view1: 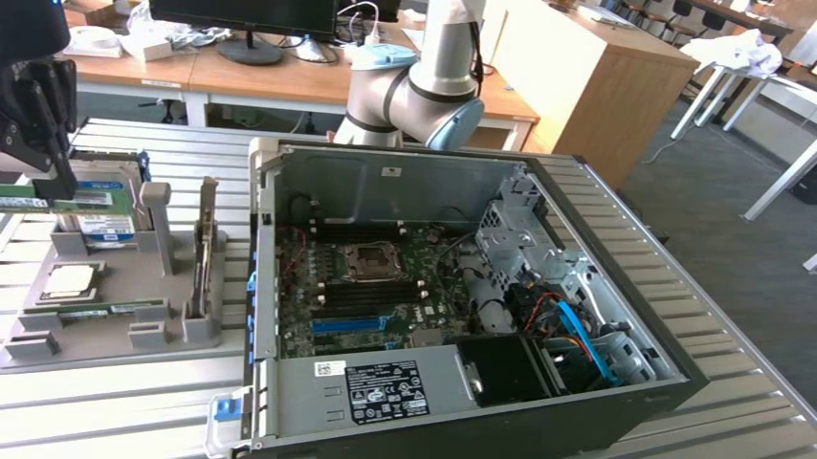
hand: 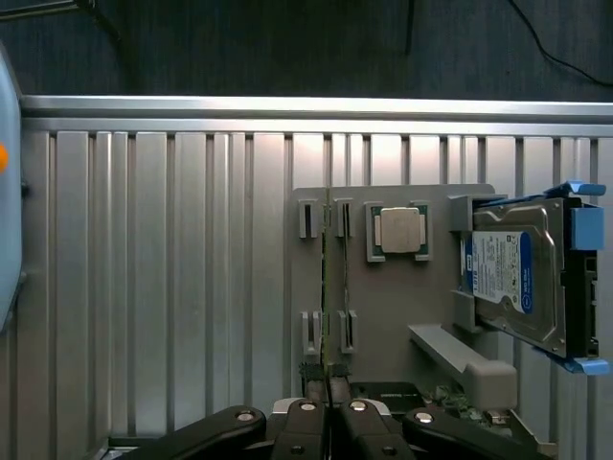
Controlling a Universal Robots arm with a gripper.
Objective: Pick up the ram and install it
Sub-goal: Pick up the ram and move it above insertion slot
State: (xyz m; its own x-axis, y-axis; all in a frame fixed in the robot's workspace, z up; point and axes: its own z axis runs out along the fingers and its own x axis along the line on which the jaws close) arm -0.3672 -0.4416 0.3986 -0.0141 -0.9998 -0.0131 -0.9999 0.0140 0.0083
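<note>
Black pincer (hand: 329, 410) clamped on thin green ram (view1: 96, 199), over grey moulded tray (hand: 383, 307), ribbed metal table (hand: 144, 287)

silver-grey arm (view1: 402, 100) with rounded joints and pale blue caps (view1: 383, 55); black gripper (hand: 330, 393), its linked fingers (hand: 308, 431) studded with round silver screws (hand: 307, 406).

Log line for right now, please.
gripper shut on ram | ram at parts tray | PC case open, ram not installed
</note>
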